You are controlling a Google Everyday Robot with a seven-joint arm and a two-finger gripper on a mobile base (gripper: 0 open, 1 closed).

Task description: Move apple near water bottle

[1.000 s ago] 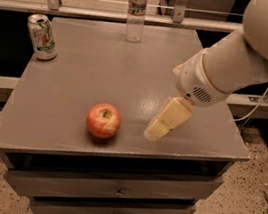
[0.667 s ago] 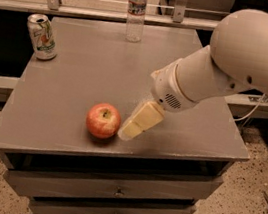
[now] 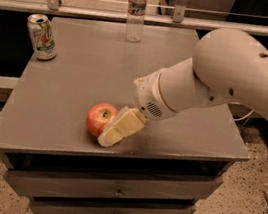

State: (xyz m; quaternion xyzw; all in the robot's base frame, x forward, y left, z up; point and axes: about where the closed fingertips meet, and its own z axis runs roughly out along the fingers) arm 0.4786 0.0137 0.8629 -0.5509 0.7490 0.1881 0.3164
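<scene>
The red apple [image 3: 99, 118] with yellowish patches sits on the grey table [image 3: 83, 75] near its front edge. My gripper [image 3: 112, 132] comes in from the right on the white arm and is low at the apple's right side, right up against it. The clear water bottle [image 3: 136, 11] with a white cap stands upright at the table's far edge, well behind the apple.
A white-green drink can [image 3: 42, 37] stands at the table's back left corner. My bulky white arm [image 3: 229, 78] covers the right part of the table. Drawers [image 3: 115, 192] sit under the tabletop. A metal rail runs behind the table.
My gripper has moved left and down across the table, from well to the right of the apple to right against its right side. The apple has not moved.
</scene>
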